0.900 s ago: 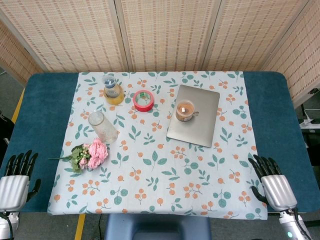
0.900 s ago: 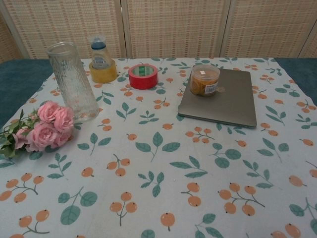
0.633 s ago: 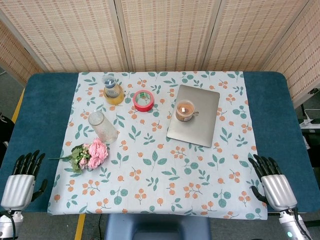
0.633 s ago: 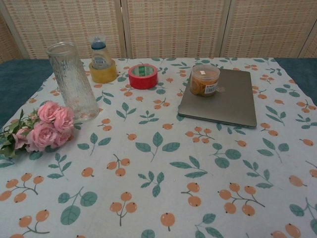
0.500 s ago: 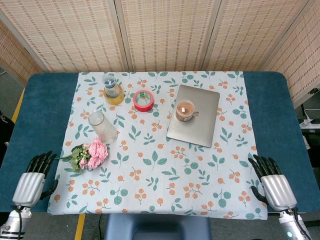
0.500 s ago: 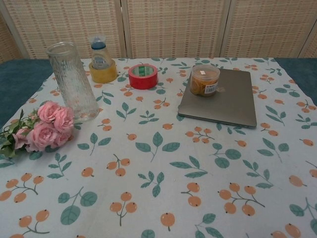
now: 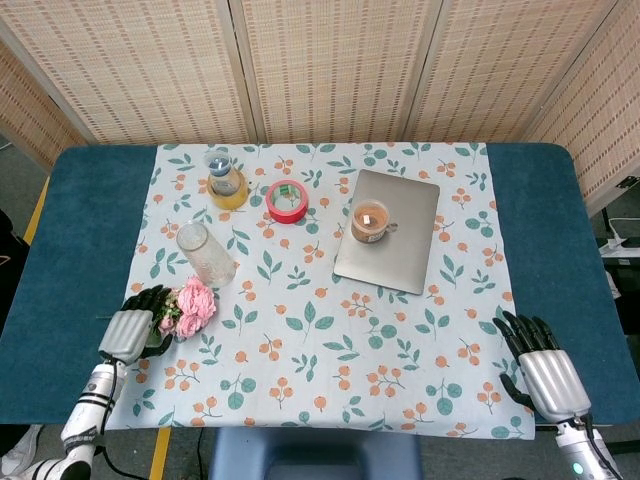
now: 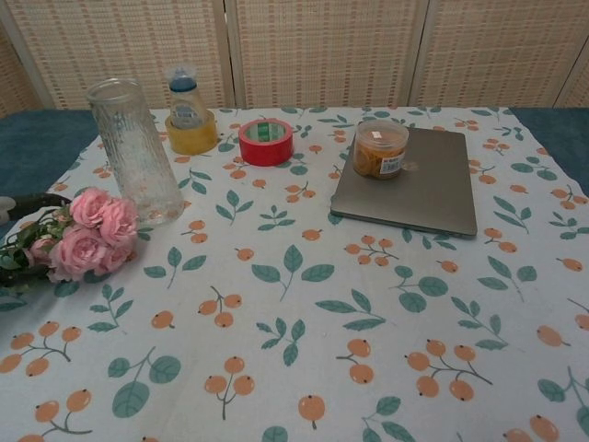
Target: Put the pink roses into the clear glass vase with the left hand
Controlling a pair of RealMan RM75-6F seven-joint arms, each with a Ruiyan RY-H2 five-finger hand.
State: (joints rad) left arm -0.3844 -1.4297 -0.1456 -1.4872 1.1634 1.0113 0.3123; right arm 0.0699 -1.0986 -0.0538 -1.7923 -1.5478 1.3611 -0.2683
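Observation:
The pink roses (image 7: 194, 305) lie on the floral cloth at the left, blooms pointing right, leafy stems to the left; the chest view shows the roses (image 8: 92, 235) flat on the cloth too. The clear glass vase (image 7: 205, 254) stands upright just behind them, also seen as the vase (image 8: 136, 152) in the chest view. My left hand (image 7: 128, 330) is low at the leafy stem end, its dark fingers (image 8: 26, 202) spread around the leaves without a visible grip. My right hand (image 7: 545, 375) hovers open near the table's front right edge.
A bottle on a yellow base (image 7: 226, 180) and a red tape roll (image 7: 287, 200) stand behind the vase. A grey laptop (image 7: 400, 250) with an orange jar (image 7: 369, 221) on it lies right of centre. The blue table (image 7: 80, 230) borders the cloth.
My left hand has travelled from the table's front left edge rightward and forward onto the stem end of the roses. The roses, the vase and my right hand stay where they were.

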